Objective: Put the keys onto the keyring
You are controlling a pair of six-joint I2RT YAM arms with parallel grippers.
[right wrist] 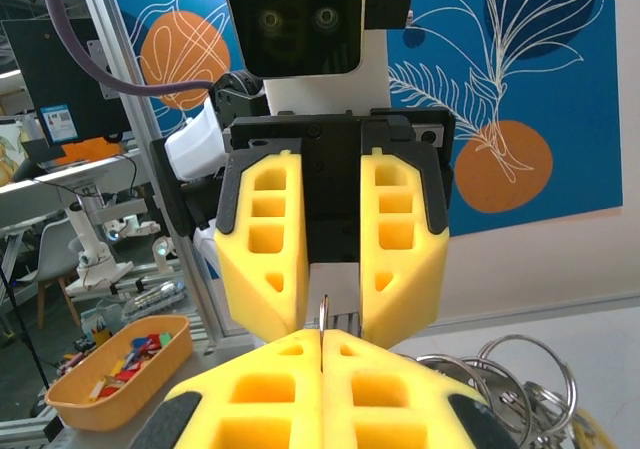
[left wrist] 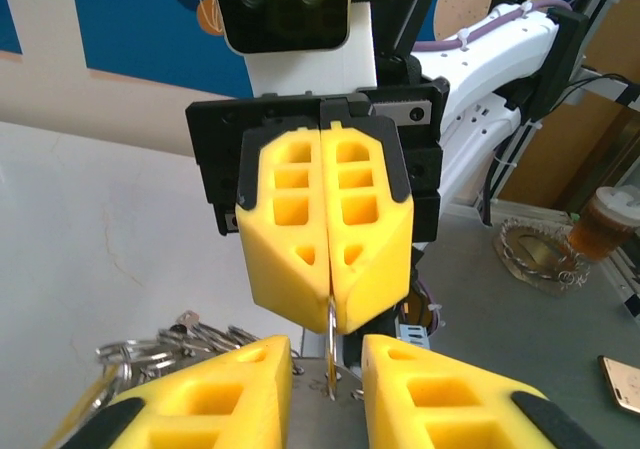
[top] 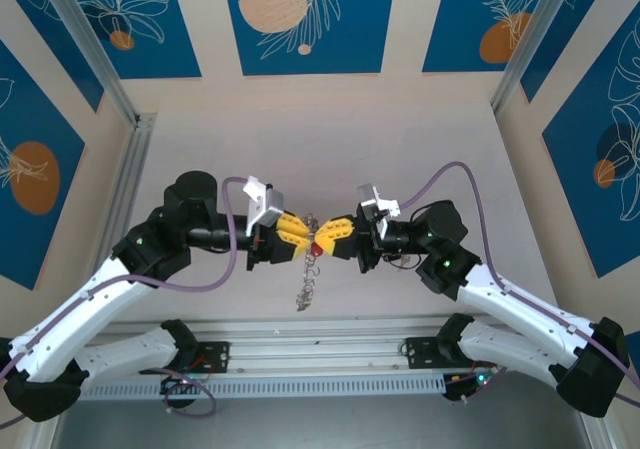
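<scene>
you see the right gripper pinched shut on the keyring mid-frame; the left gripper stands part-open, straddling its edge.

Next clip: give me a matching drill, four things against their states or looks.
Things:
1 left gripper
2 right gripper
3 orange tray
4 drink cup

States:
A holds small coloured pieces
B jaws apart
C brown, with a pale lid
D shut on the keyring

Pairs: 1-B, 2-D, 3-A, 4-C
</scene>
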